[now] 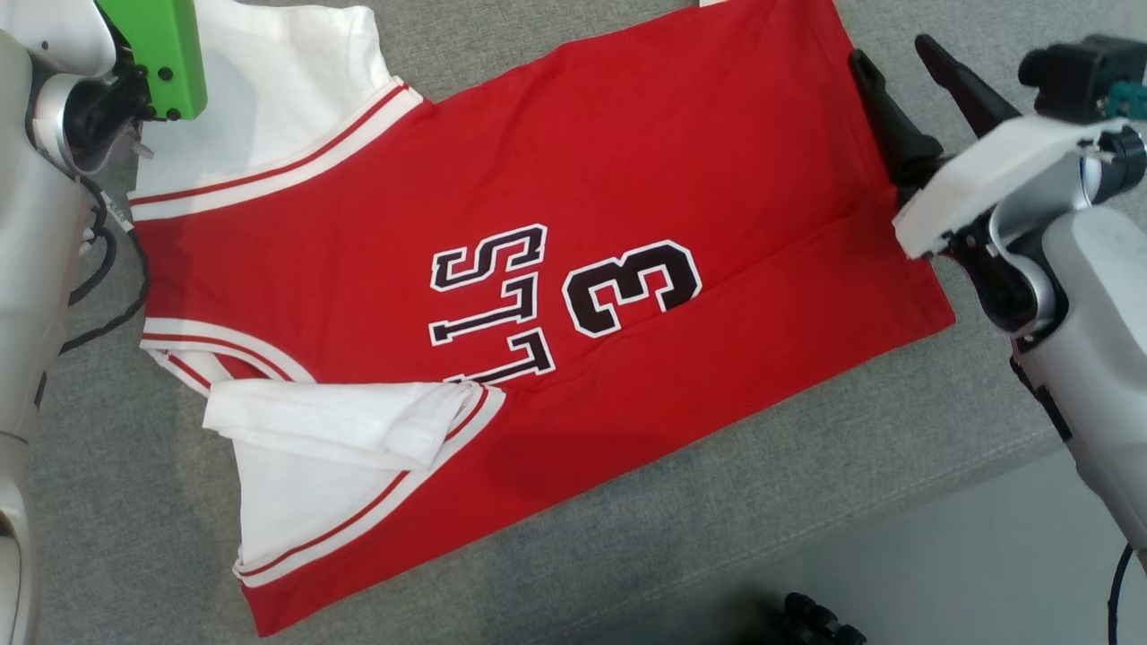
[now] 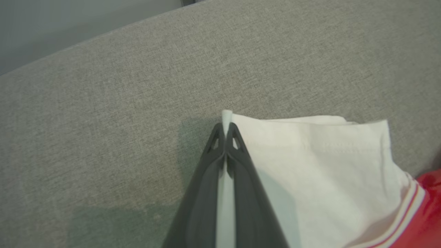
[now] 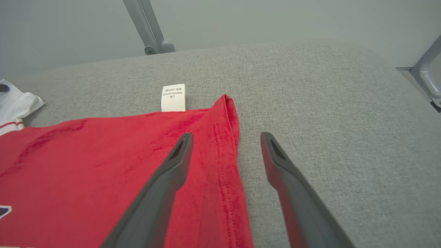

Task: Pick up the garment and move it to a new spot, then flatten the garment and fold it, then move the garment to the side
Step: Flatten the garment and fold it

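Note:
The garment (image 1: 556, 269) is a red jersey with white sleeves, black lettering and a "3", lying across the grey cushion with its near side folded over. Its near white sleeve (image 1: 358, 421) is folded over onto the body. In the left wrist view my left gripper (image 2: 225, 129) is shut on the edge of the far white sleeve (image 2: 320, 172), a thin fold of cloth pinched between the fingers. My right gripper (image 1: 896, 49) stands open at the jersey's hem; in the right wrist view (image 3: 225, 137) one finger lies over the red hem (image 3: 224, 165) and the other over bare cushion.
The grey fabric cushion (image 1: 717, 502) carries the jersey; its front edge runs along the lower right, with pale floor (image 1: 941, 573) beyond. A white care label (image 3: 173, 97) sticks out at the hem. Metal frame legs (image 3: 148, 27) stand behind the cushion.

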You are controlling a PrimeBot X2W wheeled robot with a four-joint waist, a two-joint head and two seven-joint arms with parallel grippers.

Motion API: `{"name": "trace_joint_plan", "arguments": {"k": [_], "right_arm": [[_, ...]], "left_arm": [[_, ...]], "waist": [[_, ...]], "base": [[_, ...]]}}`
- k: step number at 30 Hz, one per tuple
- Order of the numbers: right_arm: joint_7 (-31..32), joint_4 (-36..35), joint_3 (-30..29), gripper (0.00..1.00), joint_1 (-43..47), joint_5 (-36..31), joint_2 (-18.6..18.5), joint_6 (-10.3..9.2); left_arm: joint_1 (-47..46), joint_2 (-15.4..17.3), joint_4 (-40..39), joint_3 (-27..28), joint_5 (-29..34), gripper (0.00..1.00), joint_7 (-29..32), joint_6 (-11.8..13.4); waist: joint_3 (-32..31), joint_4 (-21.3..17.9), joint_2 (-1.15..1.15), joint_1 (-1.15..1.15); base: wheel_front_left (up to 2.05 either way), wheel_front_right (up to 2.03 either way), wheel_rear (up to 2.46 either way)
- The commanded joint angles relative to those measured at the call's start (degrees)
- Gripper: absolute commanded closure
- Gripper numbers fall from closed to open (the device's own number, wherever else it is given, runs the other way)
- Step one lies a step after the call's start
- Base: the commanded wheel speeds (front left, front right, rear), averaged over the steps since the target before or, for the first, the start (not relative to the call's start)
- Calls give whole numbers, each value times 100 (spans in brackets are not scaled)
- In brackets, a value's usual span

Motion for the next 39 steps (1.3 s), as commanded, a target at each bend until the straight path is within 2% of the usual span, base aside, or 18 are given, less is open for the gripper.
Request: {"name": "trace_joint_plan", "arguments": {"k": [1, 7, 11, 18, 19, 20, 21, 22, 25, 26, 27, 32, 39], "right_arm": [[347, 177, 13, 0, -329, -101, 85, -2], [1705, 1015, 1, 0, -1324, -425, 458, -3], [2328, 1536, -24, 0, -1865, -726, 653, -4], [2704, 2324, -228, 0, -2483, -1223, 946, -5], [2703, 2415, -259, 7, -2533, -1263, 968, -5], [2684, 2496, -283, 20, -2579, -1298, 991, -5], [2690, 2583, -312, 41, -2618, -1327, 1021, -5], [2710, 2661, -329, 55, -2651, -1349, 1055, -5], [2732, 2873, -370, 92, -2747, -1445, 1118, -5], [2732, 2873, -370, 92, -2747, -1445, 1118, -5], [2716, 2933, -392, 100, -2772, -1474, 1126, -5], [2484, 3099, -466, 100, -2906, -1626, 1130, -5], [1886, 3313, -786, 100, -3090, -1647, 1117, -5]], "left_arm": [[-121, -20, -1, -22, 21, 100, -48, -33], [-176, -79, -49, -93, -1, 100, -90, -100], [-215, -85, -91, -144, 4, 100, -120, -121], [-268, -138, -180, -229, -15, 100, -133, -155], [-274, -144, -188, -240, -18, 100, -137, -158], [-283, -154, -195, -252, -20, 100, -144, -158], [-290, -166, -201, -262, -25, 100, -144, -161], [-299, -174, -205, -272, -26, 100, -142, -164], [-317, -160, -201, -292, -26, 100, -140, -172], [-317, -160, -201, -292, -26, 100, -140, -172], [-318, -153, -202, -299, -23, 100, -141, -174], [-338, -117, -217, -330, -6, 100, -200, -183], [-497, -60, -341, -334, 129, 100, -800, -203]], "waist": [[4, 38, 0, 0], [21, 154, 0, 0], [54, 212, 0, 0], [143, 291, 0, 0], [155, 304, 0, 0], [166, 316, 0, 0], [174, 326, 0, 0], [182, 337, 0, 0], [201, 352, 0, 0], [201, 352, 0, 0], [206, 356, 0, 0], [221, 367, 0, 0], [235, 425, 0, 0]], "base": [[0, 0, 0], [0, 0, 0], [0, 0, 0], [0, 0, 0], [0, 0, 0], [0, 0, 0], [0, 0, 0], [0, 0, 0], [0, 0, 0], [0, 0, 0], [0, 0, 0], [0, 0, 0], [0, 0, 0]]}}
